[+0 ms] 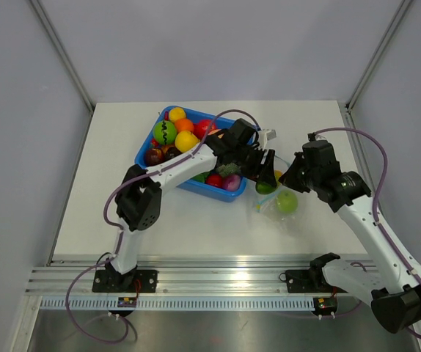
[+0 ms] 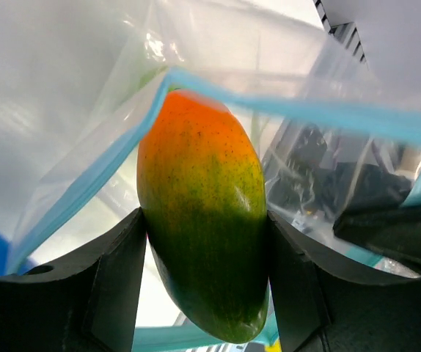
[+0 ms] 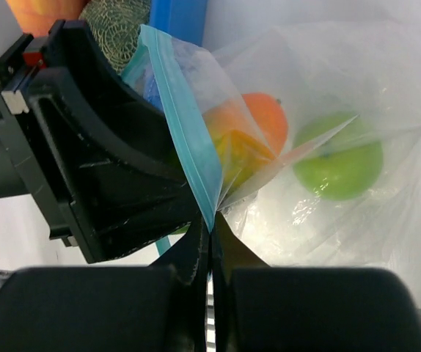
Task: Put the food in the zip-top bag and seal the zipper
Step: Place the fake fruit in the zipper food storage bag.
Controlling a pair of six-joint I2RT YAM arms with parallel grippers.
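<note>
My left gripper (image 1: 263, 174) is shut on a toy mango (image 2: 202, 213), orange at the top and green below, and holds it in the open mouth of the clear zip-top bag (image 1: 276, 198). The pale blue zipper strip (image 2: 298, 111) arches over the mango. My right gripper (image 1: 290, 178) is shut on the bag's zipper edge (image 3: 196, 183) and holds the mouth up. A green round fruit (image 3: 340, 163) lies inside the bag; the mango shows orange through the plastic (image 3: 258, 128). More toy food fills the blue bin (image 1: 213, 194).
The blue bin with several fruits stands at the back left of the white table (image 1: 100, 213), right behind the left gripper. A ridged melon-like toy (image 3: 115, 26) shows at the bin's near corner. Grey walls enclose the table; a metal rail (image 1: 218, 282) runs along the front.
</note>
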